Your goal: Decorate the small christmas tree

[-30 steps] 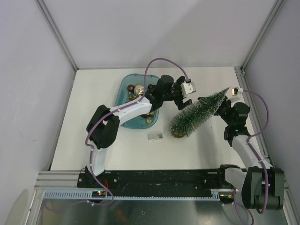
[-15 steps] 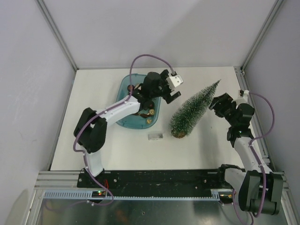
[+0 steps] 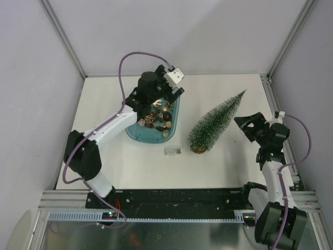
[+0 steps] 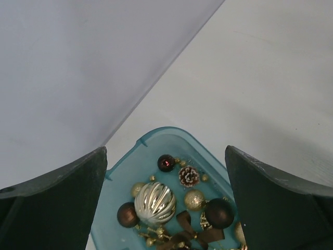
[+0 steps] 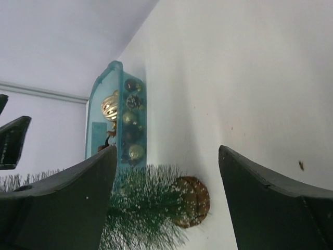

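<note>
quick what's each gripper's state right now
Left gripper: open, empty, over the teal tray.
Right gripper: open, empty, near the small christmas tree.

Top view down on table (image 3: 130,161), wrist views low, all sharing teal tray (image 3: 148,137)

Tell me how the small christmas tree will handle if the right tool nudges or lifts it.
Standing on its base, the cone-shaped small christmas tree would probably tip over if pushed. Its bristles look soft, so a grip there would likely squash them before holding. Mostly bristle, it is probably light for its size.
</note>
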{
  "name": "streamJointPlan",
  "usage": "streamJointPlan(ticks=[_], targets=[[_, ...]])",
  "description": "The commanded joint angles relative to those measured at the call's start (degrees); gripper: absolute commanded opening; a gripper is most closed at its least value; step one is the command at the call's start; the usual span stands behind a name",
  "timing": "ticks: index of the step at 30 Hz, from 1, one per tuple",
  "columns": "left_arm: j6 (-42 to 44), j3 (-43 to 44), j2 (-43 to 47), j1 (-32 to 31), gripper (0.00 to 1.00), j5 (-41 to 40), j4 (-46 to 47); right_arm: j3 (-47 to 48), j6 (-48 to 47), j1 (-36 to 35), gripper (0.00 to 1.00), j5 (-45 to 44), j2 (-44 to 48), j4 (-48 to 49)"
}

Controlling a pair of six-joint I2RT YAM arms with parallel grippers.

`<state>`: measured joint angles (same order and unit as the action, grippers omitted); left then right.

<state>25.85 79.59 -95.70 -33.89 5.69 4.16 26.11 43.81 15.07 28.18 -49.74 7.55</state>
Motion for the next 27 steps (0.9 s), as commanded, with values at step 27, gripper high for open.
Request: streamJointPlan(ticks=[27], targets=[[-3.24, -4.58, 13.75, 1.63, 1.00, 1.10, -7.34, -8.00, 21.19, -4.03, 0.55, 1.80, -8.85, 23.96]])
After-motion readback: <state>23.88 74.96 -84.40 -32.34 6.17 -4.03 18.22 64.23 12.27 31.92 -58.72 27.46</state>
